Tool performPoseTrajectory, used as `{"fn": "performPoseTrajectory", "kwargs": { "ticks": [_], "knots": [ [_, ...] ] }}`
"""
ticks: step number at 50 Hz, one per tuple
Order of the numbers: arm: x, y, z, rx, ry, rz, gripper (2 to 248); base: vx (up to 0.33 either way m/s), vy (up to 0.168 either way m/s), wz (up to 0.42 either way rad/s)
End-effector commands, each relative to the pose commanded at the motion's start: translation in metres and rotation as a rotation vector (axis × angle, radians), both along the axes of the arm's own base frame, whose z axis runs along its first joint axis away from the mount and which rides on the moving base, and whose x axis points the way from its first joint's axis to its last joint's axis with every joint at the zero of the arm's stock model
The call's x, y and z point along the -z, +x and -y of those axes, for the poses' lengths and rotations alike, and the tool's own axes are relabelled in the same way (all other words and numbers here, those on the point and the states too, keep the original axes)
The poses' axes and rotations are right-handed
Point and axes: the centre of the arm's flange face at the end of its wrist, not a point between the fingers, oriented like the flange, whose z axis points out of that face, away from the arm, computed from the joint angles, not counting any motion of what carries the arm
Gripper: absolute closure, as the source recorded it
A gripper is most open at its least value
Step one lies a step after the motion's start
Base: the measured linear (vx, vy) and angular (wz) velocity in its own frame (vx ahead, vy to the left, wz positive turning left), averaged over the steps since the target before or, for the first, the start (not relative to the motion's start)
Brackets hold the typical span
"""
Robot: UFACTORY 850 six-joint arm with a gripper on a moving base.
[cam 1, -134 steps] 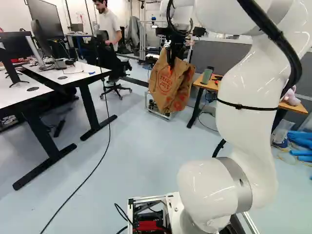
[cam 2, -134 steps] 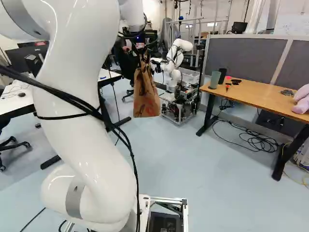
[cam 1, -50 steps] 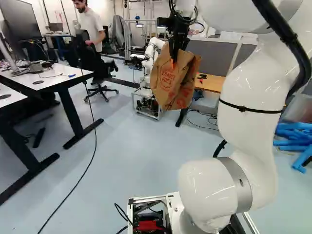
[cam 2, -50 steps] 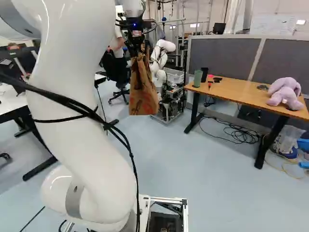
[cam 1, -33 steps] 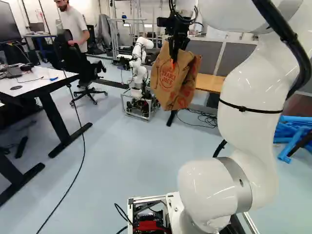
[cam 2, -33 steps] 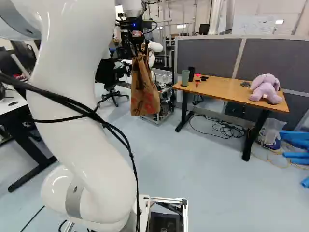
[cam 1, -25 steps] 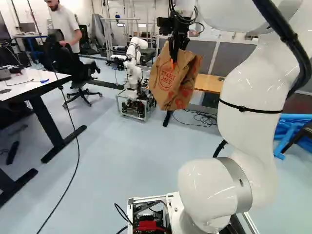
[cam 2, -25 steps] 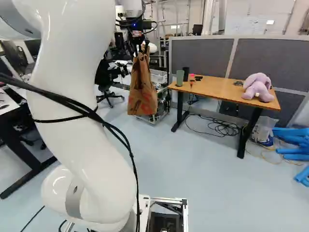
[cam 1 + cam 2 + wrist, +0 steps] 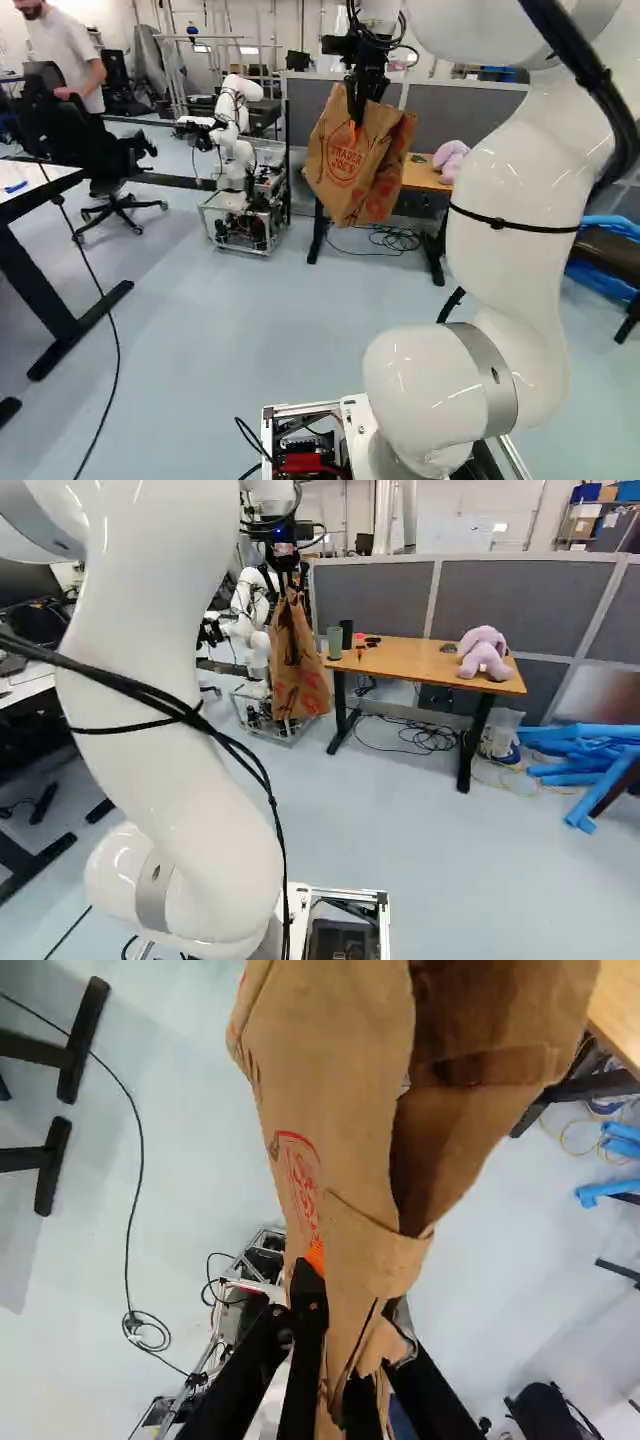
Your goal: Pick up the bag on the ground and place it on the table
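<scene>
In the left base view, my gripper is up high, shut on the upper edge of the brown paper bag, which hangs well above the floor. The right base view has the bag in front of the near-left end of the wooden table, apart in depth as far as I can tell. In the wrist view the gripper pinches folded paper between its fingers, with an orange pad showing against the bag; the bag's open mouth spreads ahead of them.
On the table are a green cup, a black cup and a plush toy. Another robot stands left of the table. Cables lie beneath it, blue tubes to its right. A white desk is at left.
The base has turned right, so the room has slid leftward in both base views. Over the last second the arm has risen a little, the bag still hanging from the gripper.
</scene>
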Motion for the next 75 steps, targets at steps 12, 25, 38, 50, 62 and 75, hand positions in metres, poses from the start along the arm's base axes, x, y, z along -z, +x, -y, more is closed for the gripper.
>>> {"fn": "performPoseTrajectory", "kwargs": {
  "ticks": [12,25,38,50,62,75],
  "knots": [
    [0.0,0.0,0.0,0.0,0.0,0.0,229,0.14,-0.05,-0.259],
    [0.0,0.0,0.0,0.0,0.0,0.0,229,0.173,-0.043,-0.219],
    [0.0,0.0,0.0,0.0,0.0,0.0,229,0.188,-0.077,-0.029],
    [0.0,0.0,0.0,0.0,0.0,0.0,229,0.161,-0.073,0.003],
    [0.0,0.0,0.0,0.0,0.0,0.0,229,0.151,-0.064,0.002],
    [0.0,0.0,0.0,0.0,0.0,0.0,229,0.152,-0.066,0.003]
  ]
}}
